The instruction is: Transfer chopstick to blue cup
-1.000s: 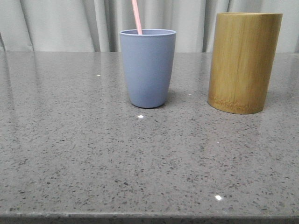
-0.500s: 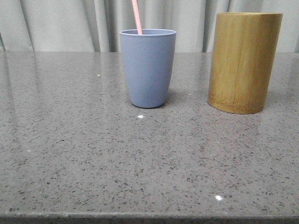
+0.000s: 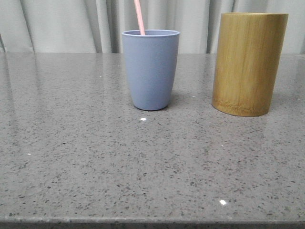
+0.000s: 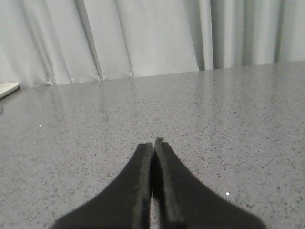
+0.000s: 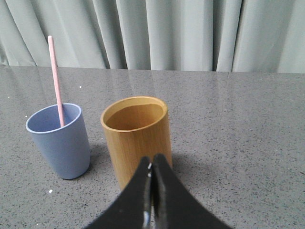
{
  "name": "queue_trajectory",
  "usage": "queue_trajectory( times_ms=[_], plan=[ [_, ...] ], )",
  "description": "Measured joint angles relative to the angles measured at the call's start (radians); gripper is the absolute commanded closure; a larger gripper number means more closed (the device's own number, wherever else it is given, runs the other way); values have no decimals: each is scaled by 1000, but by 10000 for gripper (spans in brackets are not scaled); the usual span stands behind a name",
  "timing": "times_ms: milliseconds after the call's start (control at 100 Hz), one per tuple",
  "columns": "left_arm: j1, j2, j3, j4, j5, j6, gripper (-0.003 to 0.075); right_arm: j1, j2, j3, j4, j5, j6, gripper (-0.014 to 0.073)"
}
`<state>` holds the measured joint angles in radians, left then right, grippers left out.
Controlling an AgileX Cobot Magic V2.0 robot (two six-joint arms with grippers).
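A pale pink chopstick point(image 3: 139, 17) stands in the blue cup point(image 3: 150, 69) at the table's middle, leaning left; only its upper end shows. Both also show in the right wrist view, the chopstick point(image 5: 56, 80) inside the cup point(image 5: 61, 140). The bamboo cylinder point(image 3: 249, 63) stands to the cup's right, and looks empty in the right wrist view point(image 5: 136, 137). My right gripper point(image 5: 152, 160) is shut and empty, close in front of the cylinder. My left gripper point(image 4: 153, 144) is shut and empty over bare table. Neither gripper shows in the front view.
The grey speckled stone table point(image 3: 95, 157) reaches back to a pale curtain point(image 3: 66, 24). A white object's corner point(image 4: 6, 89) lies at the table's edge in the left wrist view.
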<state>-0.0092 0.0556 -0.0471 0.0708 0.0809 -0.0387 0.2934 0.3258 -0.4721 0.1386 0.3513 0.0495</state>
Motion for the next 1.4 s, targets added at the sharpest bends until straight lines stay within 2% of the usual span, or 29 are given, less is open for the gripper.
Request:
queue_trajectory(
  times_ms=[100, 1400],
  plan=[
    [5, -22, 49, -13, -23, 2, 739, 0, 0, 0, 0, 0, 0, 655],
    [12, -60, 49, -33, 6, 4, 739, 0, 0, 0, 0, 0, 0, 655]
  ],
)
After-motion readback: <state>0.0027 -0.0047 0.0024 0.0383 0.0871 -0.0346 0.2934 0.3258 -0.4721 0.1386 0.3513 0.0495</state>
